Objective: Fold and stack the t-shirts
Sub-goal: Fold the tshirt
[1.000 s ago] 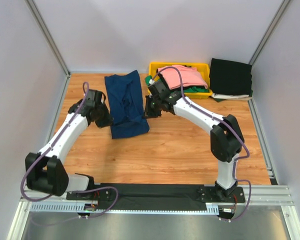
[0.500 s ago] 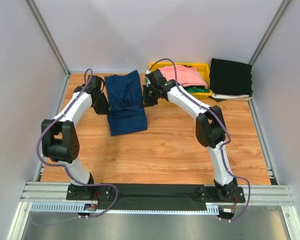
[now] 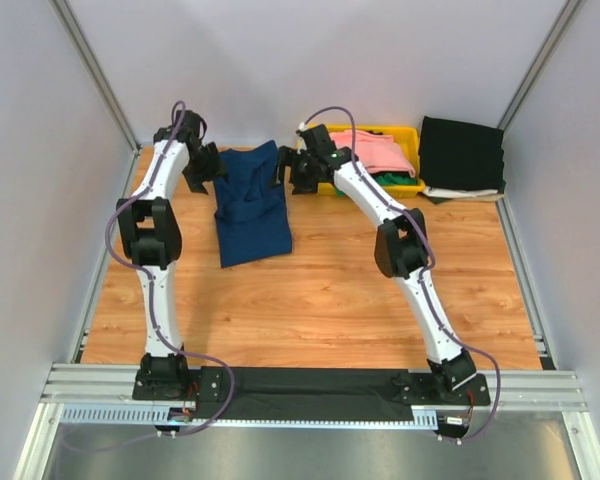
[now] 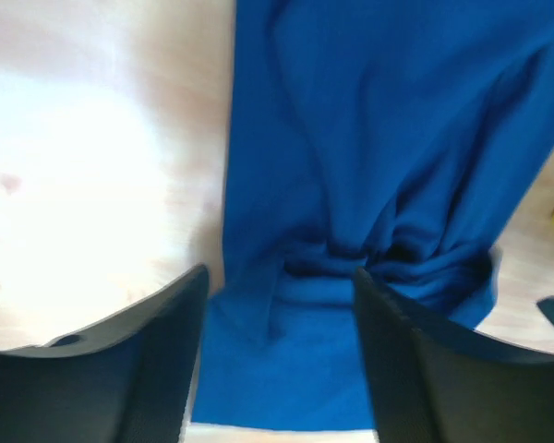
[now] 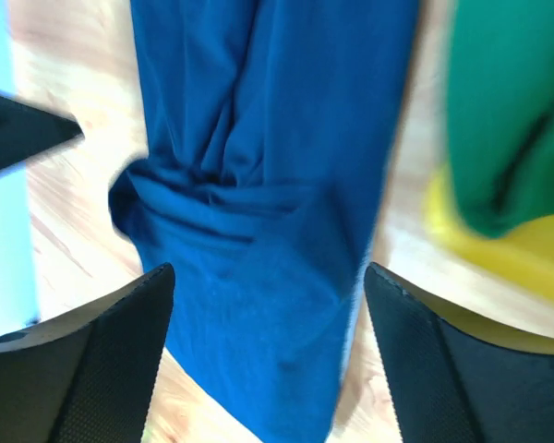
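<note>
Both arms have stretched further toward the top of the frame than half a second ago, elbows nearly straight. The left claw and right claw now sit lower over the table, and the lower edge of the navy t-shirt has crept up a little. The navy t-shirt is soft matte knit, a long folded strip lying upper centre-left on the table, which is light wood-grain boards. Its creases run lengthwise and gather into a bunched knot across the middle, clear in both wrist views. The yellow bin, hard glossy plastic, is upper right of centre, with the pink tee heaped on top and the green tee under it. The black tee is a flat dark square at upper right, just beside the bin. The left claw flanks the shirt's upper left edge, the right claw its upper right edge, between shirt and bin. In the left wrist view the left claw has its black fingers spread wide with blue cloth showing in the gap and nothing pinched. The right claw is the same: wide, textured black fingers, over the bunched part. Cannot tell whether the tips touch the cloth.
</note>
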Controlling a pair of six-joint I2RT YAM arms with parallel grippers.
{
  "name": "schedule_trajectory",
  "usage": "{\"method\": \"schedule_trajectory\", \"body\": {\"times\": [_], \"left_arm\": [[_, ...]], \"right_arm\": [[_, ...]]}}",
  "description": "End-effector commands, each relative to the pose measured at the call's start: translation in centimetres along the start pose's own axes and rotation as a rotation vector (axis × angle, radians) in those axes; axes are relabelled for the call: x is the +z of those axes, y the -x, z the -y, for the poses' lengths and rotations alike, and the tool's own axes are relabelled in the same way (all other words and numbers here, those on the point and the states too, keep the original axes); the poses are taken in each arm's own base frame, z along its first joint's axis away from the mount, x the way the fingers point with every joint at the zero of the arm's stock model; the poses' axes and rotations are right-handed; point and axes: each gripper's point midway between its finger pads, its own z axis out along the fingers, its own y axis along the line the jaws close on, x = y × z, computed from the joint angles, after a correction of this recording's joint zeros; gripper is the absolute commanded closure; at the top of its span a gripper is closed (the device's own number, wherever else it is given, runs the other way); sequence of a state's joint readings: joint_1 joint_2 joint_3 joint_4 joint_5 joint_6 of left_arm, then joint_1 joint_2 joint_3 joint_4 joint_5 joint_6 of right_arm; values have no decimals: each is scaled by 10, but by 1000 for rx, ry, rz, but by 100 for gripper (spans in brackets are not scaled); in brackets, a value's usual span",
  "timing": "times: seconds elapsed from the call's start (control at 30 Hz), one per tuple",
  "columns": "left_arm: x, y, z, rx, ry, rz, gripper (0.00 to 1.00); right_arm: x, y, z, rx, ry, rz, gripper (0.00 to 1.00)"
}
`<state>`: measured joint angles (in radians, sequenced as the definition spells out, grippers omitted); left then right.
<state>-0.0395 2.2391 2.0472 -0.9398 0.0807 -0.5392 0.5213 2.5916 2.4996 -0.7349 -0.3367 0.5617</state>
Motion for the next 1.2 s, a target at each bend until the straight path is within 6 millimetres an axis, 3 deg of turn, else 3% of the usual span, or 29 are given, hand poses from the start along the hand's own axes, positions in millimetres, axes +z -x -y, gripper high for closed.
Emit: {"method": "schedule_trajectory", "body": {"times": [0.0, 0.03, 0.1, 0.13, 0.17, 0.2, 0.23, 0.27, 0.3, 0.33, 0.37, 0.4, 0.43, 0.47, 0.5, 0.53, 0.57, 0.6, 0.63, 0.7, 0.73, 0.83, 1.0, 1.17], "left_arm": [[-43, 31, 13, 32, -61, 20, 27], [-58, 43, 20, 56, -97, 59, 23], [-78, 45, 26, 71, -125, 89, 23], [-76, 36, 21, 69, -114, 68, 23], [-96, 34, 23, 75, -134, 93, 24], [-101, 27, 22, 78, -143, 91, 25], [-87, 8, 13, 72, -132, 46, 25], [-108, 2, 14, 86, -161, 76, 26], [-111, -7, 10, 95, -161, 72, 26], [-98, -30, -4, 92, -133, 26, 27], [-117, -37, -6, 103, -143, 57, 28], [-120, -48, -11, 107, -142, 50, 30], [-111, -74, -22, 105, -134, -7, 31], [-130, -82, -23, 121, -151, 26, 32], [-134, -92, -29, 138, -147, 28, 32], [-128, -115, -41, 147, -135, -7, 32], [-144, -121, -45, 167, -144, 42, 32], [-145, -131, -52, 190, -134, 46, 31], [-146, -147, -65, 204, -110, 50, 31], [-141, -173, -84, 212, -67, 12, 31], [-140, -179, -89, 212, -56, 14, 31], [-141, -193, -95, 202, -76, 58, 32], [-149, -182, -90, 219, -84, 101, 33], [-144, -189, -90, 221, -97, 64, 34]], "right_arm": [[-42, 63, -17, 7, 105, 143, 14], [-68, 80, -21, 3, 106, 192, 14], [-77, 73, -7, 4, 68, 182, 14], [-106, 80, -22, -19, 73, 228, 15], [-98, 58, -6, -8, 41, 181, 16], [-119, 54, -26, -33, 67, 199, 18], [-121, 44, -31, -45, 68, 190, 20], [-119, 30, -34, -60, 65, 172, 21], [-113, 9, -33, -95, 50, 136, 23], [-112, -8, -52, -137, 52, 121, 25], [-109, -21, -56, -163, 41, 97, 27], [-98, -43, -67, -211, 39, 60, 35], [-92, -50, -68, -229, 14, 57, 41], [-85, -58, -69, -241, 2, 39, 46], [-71, -67, -76, -259, 5, 15, 53], [-63, -72, -75, -262, -3, -5, 58], [-57, -79, -74, -261, -15, -32, 62], [-37, -92, -64, -260, -35, -76, 67], [-34, -87, -69, -263, -32, -65, 70], [-10, -103, -55, -268, -62, -115, 73], [-7, -97, -63, -278, -50, -101, 74], [15, -104, -47, -282, -88, -123, 76], [36, -97, -33, -305, -118, -101, 76], [48, -86, -20, -292, -133, -74, 76]]}}
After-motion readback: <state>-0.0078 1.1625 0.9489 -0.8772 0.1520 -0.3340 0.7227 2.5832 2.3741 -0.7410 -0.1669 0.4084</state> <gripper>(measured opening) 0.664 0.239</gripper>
